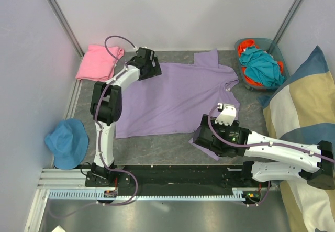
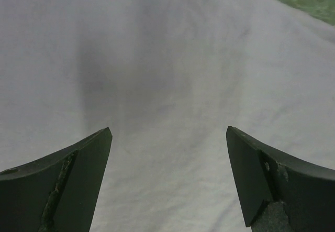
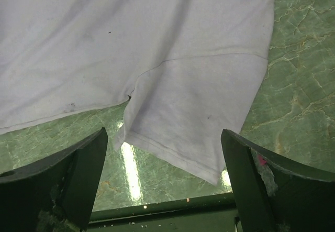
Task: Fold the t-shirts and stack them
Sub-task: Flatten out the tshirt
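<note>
While lavender t-shirt lies spread, tub — teal-and-orange cloth inside

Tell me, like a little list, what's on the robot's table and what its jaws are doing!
purple t-shirt: spread flat, mid-table
pink t-shirt: lying in far left corner
left jaws: open, over purple t-shirt's far left edge
right jaws: open, over its near sleeve
blue hat: near left
basket: far right, clothes inside
striped cushion: right side

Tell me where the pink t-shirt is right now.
Top view: the pink t-shirt lies at the table's far left corner, left of the spread lavender t-shirt, beyond the blue hat.
</note>
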You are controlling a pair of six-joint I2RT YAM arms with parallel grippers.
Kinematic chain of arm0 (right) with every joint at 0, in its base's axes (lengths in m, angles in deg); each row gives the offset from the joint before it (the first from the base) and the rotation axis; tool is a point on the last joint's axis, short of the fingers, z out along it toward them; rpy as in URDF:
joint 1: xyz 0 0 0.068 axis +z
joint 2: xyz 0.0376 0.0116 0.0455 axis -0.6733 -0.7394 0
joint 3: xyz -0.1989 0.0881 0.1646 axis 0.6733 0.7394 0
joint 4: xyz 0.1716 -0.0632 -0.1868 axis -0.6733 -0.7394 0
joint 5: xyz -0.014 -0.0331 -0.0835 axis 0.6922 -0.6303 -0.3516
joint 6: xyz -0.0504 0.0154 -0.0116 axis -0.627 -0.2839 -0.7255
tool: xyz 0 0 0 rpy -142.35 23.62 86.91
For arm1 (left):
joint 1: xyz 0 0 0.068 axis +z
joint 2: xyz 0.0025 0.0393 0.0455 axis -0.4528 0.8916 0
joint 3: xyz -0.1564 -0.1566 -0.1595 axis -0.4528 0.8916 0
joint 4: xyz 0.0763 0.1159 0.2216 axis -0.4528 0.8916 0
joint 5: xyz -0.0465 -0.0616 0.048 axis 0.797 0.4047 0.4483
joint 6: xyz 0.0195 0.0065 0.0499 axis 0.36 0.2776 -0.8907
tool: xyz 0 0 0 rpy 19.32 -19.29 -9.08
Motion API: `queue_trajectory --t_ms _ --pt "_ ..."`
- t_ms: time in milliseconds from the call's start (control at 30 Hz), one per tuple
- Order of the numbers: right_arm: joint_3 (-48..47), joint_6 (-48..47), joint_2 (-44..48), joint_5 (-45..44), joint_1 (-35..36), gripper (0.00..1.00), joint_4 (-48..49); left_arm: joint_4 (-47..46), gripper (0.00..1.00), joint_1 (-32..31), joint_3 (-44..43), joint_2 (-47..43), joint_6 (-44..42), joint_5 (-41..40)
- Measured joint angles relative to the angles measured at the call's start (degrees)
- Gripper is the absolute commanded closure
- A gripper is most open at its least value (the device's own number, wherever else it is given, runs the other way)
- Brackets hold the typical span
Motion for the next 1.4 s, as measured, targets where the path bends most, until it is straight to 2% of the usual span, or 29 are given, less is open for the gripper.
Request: queue_trajectory --t_ms 233,600,733,967,1400 --pt "0.5 -0.7 -0.2 0.0 0.0 0.02 0.9 5.6 0.01 1.3 -5.2 4.2 -3.4 -3.8" --pt "0.8 -1.1 -0.5 0.0 0.0 0.02 2.0 9.7 0.00 6.4 -10.8 8.7 -6.3 -2.6" --pt "0.8 -1.1 -0.6 0.0 0.0 0.02 2.1 11.5 0.01 8.4 -15.5 11.3 -6.8 -0.6" --pt "0.8 -1.3 -0.6 0.0 0.0 0.02 2.1 16.6 0.02 9.8 -29.0 18.7 -7.4 2.3" --pt "0.8 -1.4 -1.0 0.0 0.0 0.02 2.1 17.8 0.03 14.8 -34.5 21.8 -3.3 12.4"
